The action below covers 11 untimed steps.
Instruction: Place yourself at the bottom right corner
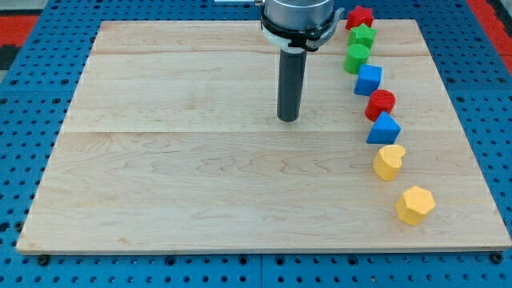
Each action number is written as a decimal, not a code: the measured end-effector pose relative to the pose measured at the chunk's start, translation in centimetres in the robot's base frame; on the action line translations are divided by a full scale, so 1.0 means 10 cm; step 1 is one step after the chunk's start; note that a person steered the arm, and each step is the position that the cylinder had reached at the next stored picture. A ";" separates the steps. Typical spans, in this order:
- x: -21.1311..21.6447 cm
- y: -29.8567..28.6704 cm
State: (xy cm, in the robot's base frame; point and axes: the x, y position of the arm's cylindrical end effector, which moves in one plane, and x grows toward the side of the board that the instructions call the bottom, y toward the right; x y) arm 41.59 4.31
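My tip (288, 118) rests on the wooden board (184, 176) a little above its middle, well to the left of a curved column of blocks. From the view's top down the column holds a red star (360, 16), a green star (362, 36), a green cylinder (356, 58), a blue cube (369, 79), a red cylinder (381, 102), a blue triangle (384, 128), a yellow heart (390, 162) and a yellow hexagon (414, 205). The tip touches no block. The board's bottom right corner (504, 246) lies far from the tip.
The board lies on a blue pegboard table (32, 96). The arm's grey wrist (298, 18) hangs over the board's top edge.
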 end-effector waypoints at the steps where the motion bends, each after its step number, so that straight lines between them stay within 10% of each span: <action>1: 0.16 -0.02; 8: 2.03 -0.45; 11: 2.02 1.02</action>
